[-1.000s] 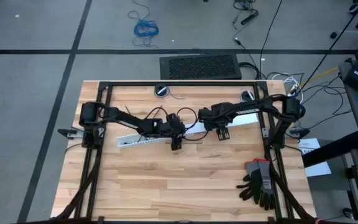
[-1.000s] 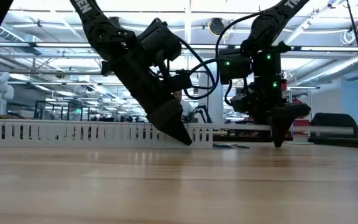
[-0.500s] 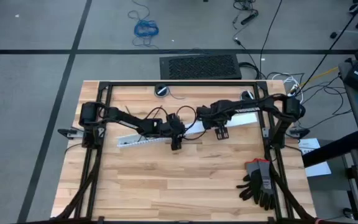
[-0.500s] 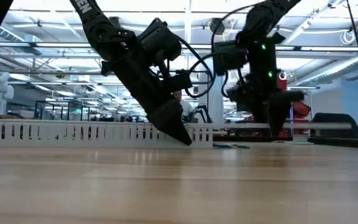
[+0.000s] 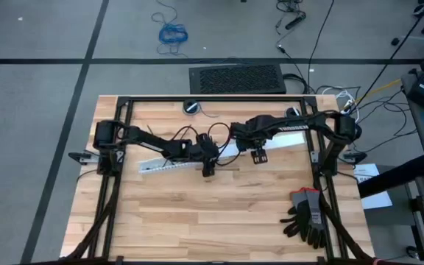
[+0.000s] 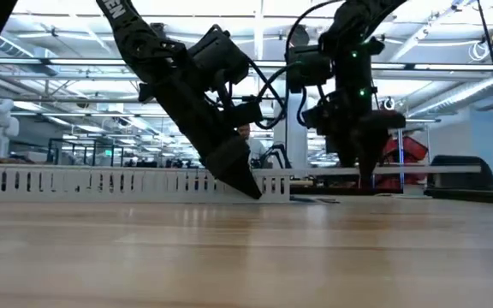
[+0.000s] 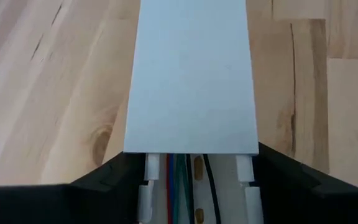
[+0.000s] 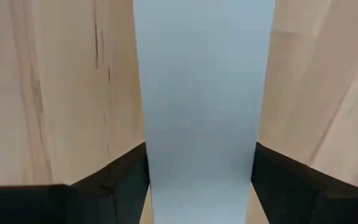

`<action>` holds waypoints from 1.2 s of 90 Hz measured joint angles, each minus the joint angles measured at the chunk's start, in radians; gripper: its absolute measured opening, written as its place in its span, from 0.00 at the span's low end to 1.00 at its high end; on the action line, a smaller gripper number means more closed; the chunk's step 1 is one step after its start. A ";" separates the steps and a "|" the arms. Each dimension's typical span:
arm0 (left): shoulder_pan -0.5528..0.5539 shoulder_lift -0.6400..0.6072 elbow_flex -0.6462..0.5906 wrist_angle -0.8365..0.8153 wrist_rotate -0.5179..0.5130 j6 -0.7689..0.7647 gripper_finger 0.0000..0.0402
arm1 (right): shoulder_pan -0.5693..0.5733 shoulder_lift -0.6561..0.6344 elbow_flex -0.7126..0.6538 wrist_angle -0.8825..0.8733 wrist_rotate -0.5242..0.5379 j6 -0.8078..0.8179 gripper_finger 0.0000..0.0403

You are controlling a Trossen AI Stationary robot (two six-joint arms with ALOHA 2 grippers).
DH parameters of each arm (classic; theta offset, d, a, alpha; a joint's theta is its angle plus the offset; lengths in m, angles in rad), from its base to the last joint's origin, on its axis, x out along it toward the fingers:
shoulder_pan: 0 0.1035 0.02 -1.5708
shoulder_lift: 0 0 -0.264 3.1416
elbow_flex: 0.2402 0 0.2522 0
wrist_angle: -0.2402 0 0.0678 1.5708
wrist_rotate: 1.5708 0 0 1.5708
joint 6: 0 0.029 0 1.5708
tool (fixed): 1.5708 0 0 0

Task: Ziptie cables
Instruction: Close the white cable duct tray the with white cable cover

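The left claw reaches down near the middle of the tabletop, its two fingers spread either side of the white slotted duct; whether the pads press on the duct's walls cannot be made out. In the left wrist view a flat pale cover strip runs away from that claw along the top of the duct, and just at the strip's near end the channel lies open, showing the cables inside it: thin blue, greenish and reddish wires beside a black one, lying lengthwise between the duct's white teeth. From the low view the left claw leans down at a slant to the duct's end, tip close to the wood. The right claw hangs just beside it, toward the right arm's side, over the pale cover strip where it stretches on across the tabletop; its fingers stand apart with the strip passing between them, filling the gap nearly edge to edge, and contact cannot be judged. In the low view the right claw points straight down, tip near the surface. Farther out, a pair of dark gloves rests at the near right corner, and on the floor beyond the table lies a bright blue coiled cord.
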 joint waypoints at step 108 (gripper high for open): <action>-0.005 0.001 0.002 -0.008 0.016 -0.001 0.59 | 0.022 -0.002 0.091 0.108 -0.173 0.093 0.77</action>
